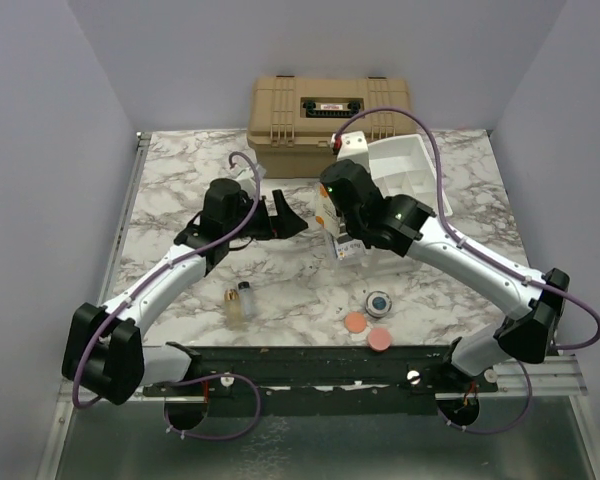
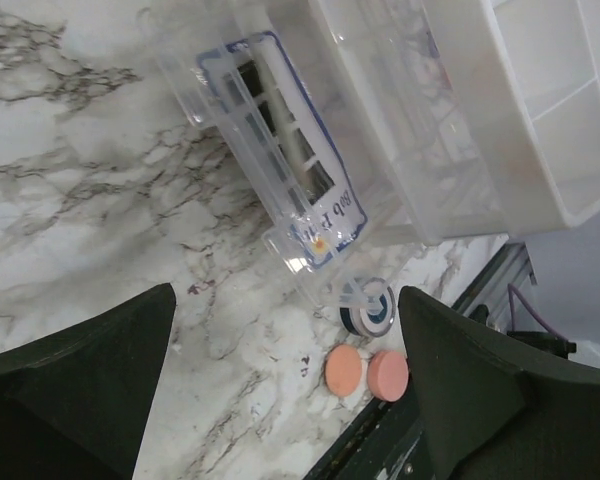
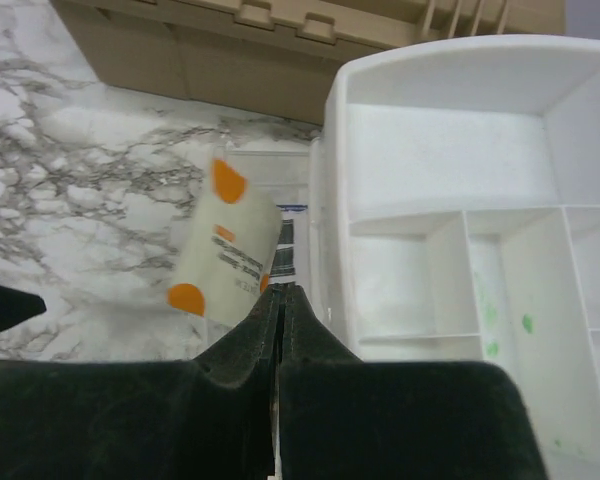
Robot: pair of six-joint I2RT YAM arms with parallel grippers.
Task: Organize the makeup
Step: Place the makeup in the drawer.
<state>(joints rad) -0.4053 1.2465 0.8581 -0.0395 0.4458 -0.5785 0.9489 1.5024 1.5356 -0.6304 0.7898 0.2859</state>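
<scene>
Midway between table (image 1: pixel 170 170) far and near edges, beside white tray organizer (image 2: pixel 500 110): clear-cased palette (image 2: pixel 280 170), looks stiff, light, slick | I'd grip across its long sides | left gripper (image 2: pixel 285 295) spread above | right gripper (image 3: pixel 280 295) pressed together, orange-dotted tube (image 3: pixel 225 250) at tips

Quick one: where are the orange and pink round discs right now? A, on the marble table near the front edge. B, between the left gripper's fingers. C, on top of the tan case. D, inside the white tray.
A: the orange disc and pink disc lie side by side on the marble table, just in front of the small round jar and well outside the white tray.
</scene>
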